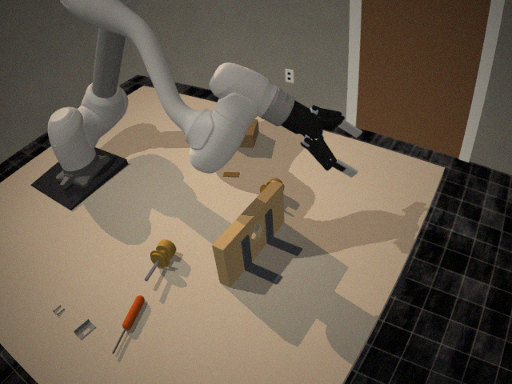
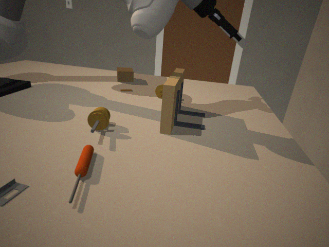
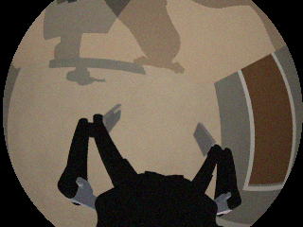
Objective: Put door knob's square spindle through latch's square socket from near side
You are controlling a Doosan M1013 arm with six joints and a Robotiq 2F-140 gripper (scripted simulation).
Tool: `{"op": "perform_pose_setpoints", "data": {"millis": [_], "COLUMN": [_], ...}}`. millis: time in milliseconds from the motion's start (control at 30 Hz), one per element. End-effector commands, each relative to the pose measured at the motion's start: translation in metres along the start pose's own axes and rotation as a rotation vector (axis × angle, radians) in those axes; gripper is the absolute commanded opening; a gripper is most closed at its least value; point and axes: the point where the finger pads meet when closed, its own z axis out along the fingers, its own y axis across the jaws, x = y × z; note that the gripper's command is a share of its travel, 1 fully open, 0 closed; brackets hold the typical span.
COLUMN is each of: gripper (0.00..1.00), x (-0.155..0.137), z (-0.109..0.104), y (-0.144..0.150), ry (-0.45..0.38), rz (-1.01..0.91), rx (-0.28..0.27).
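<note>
A brass door knob (image 1: 162, 254) with a grey square spindle lies on its side on the table, left of the wooden panel; it also shows in the exterior view (image 2: 98, 118). The wooden panel (image 1: 248, 234) stands upright on two dark brackets, with a small pale socket (image 1: 256, 230) in its face. A second brass knob (image 1: 274, 179) sits at the panel's far side, toward the arm's base (image 2: 159, 91). My gripper (image 1: 351, 150) is open and empty, high in the air beyond the panel, far from the loose knob. In the wrist view its fingers spread over bare table.
An orange screwdriver (image 1: 133, 313) lies near the front left. A metal plate (image 1: 84, 329) and small screws (image 1: 58, 310) lie beside it. A wooden block (image 1: 250, 134) and a thin wooden strip (image 1: 230, 174) lie under the arm. The table's right edge borders dark tiled floor.
</note>
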Motion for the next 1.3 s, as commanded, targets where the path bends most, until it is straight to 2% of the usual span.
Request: {"op": "perform_pose_setpoints", "data": {"millis": [0,67,100,133,200,233,333,367,400,567,633,667,700,733,767,800,833,867,967,1100,1267], "gripper": [1.0,1.0,1.0,1.0,1.0,1.0,1.0,1.0,1.0,1.0,1.0,1.0,1.0,1.0,1.0,1.0,1.0,1.0,1.0,1.0,1.0], "x": [0.046,0.046,0.049,0.078,0.082,0.105,0.136,0.146,0.156,0.206,0.206,0.228,0.236,0.246,0.254,0.263,0.271,0.279,0.303,0.333,0.333], "z": [-0.044,-0.044,-0.047,-0.072,-0.076,-0.098,-0.129,-0.14,-0.151,-0.209,-0.209,-0.238,-0.251,-0.262,-0.276,-0.287,-0.3,-0.312,-0.351,-0.396,-0.396], "y": [-0.033,-0.033,-0.036,-0.056,-0.059,-0.076,-0.099,-0.106,-0.115,-0.153,-0.153,-0.17,-0.176,-0.183,-0.19,-0.196,-0.202,-0.208,-0.226,-0.245,-0.245], "ry": [0.125,0.125,0.152,0.214,0.234,0.3,0.4,0.409,0.469,0.659,0.659,0.731,0.794,0.794,0.848,0.848,0.892,0.892,0.967,0.979,0.979], "rz": [-0.247,-0.247,-0.3,-0.413,-0.449,-0.555,-0.702,-0.713,-0.791,-1.003,-1.003,-1.071,-1.125,-1.125,-1.167,-1.167,-1.199,-1.199,-1.247,-1.255,-1.255], "rx": [-0.036,-0.036,-0.044,-0.061,-0.067,-0.088,-0.124,-0.127,-0.153,-0.244,-0.244,-0.284,-0.323,-0.323,-0.358,-0.358,-0.388,-0.388,-0.442,-0.452,-0.452]}}
